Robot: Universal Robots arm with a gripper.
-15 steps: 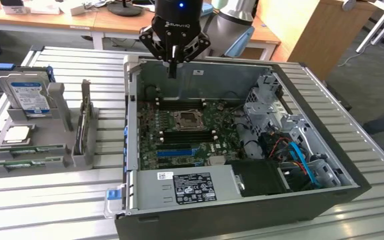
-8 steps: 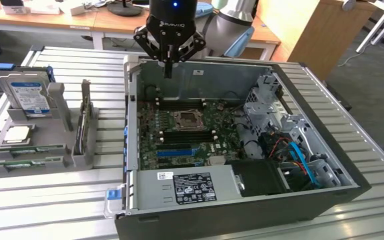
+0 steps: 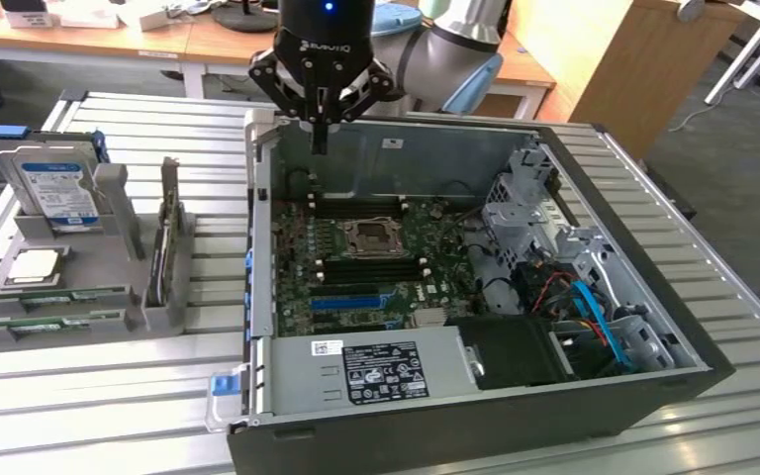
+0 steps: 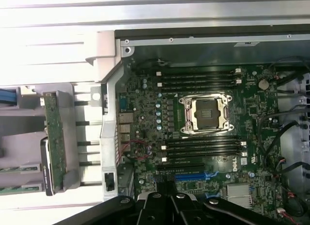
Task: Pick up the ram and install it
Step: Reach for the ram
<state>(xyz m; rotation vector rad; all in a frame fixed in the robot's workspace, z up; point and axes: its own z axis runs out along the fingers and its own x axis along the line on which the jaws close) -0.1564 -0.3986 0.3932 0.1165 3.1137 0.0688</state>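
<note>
Wrist view puts the gripper [image 4: 167, 203] nearest, its fingers pressed together with nothing between them, hanging over the motherboard [image 4: 145, 97] inside the open computer case [image 3: 486, 435]. Just beyond the fingers lie the empty processor socket [image 4: 203, 113] and, on either side of it, rows of black memory slots [image 4: 198, 80], all bare.

Farther off, outside the case and well apart from the gripper, the gray tray [image 3: 155, 315] stands on the exterior view's left. The ram [image 3: 60, 294] lies flat in a low slot at the tray's near end, with a second green stick [image 3: 47, 323] just beside it. An upright card [image 3: 166, 233], a silver processor [image 3: 37, 265] and a hard drive [image 3: 50, 183] share the tray.

The pick-up looks not yet begun. To do it well, the fingers would need to part before descending and come down square over the stick's middle. They should close on its long edges rather than its chips, clear of the upright card. A level, centred hold seems wise, since the slots are narrow and a tilted stick may bind.
</note>
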